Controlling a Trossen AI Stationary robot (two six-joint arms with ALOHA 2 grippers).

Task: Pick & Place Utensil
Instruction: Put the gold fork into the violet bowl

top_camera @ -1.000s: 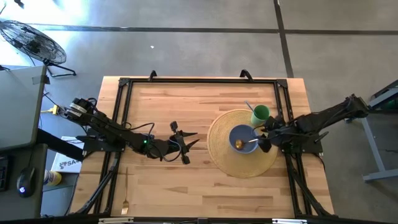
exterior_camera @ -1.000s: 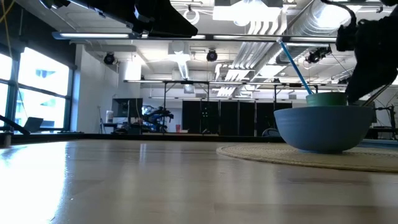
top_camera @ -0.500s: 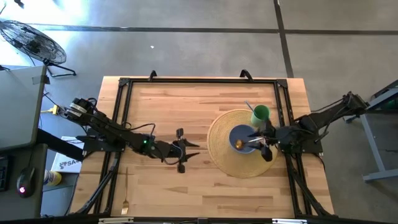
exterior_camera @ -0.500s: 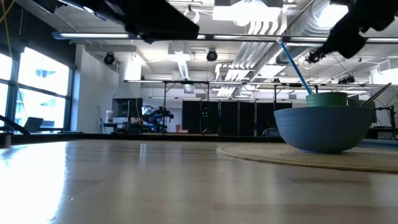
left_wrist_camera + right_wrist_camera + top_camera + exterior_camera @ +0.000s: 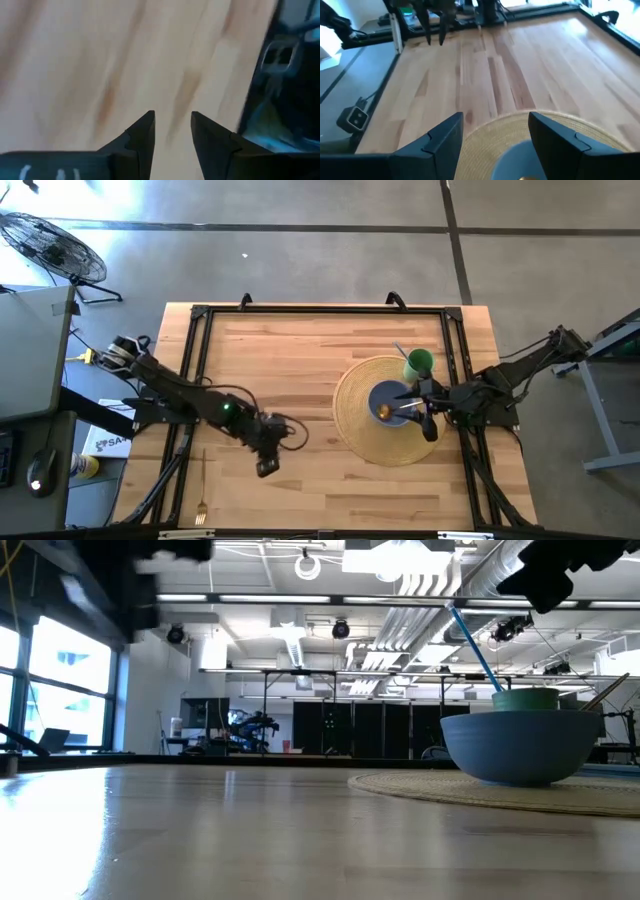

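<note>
Right pincer point(image 5: 495, 145) gapes empty over blue bowl point(image 5: 389, 400); left pincer point(image 5: 172, 130) empty.

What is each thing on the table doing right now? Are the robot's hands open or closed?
Left gripper: open, holding nothing, over bare wood.
Right gripper: open, empty, above the bowl.
Blue bowl: upright on the mat, with a spoon inside.
Spoon: resting in the bowl, handle on its rim.
Green cup: upright, holding a blue straw.
Woven mat: flat on the table.
Gold fork: lying flat near the table edge, untouched.
</note>
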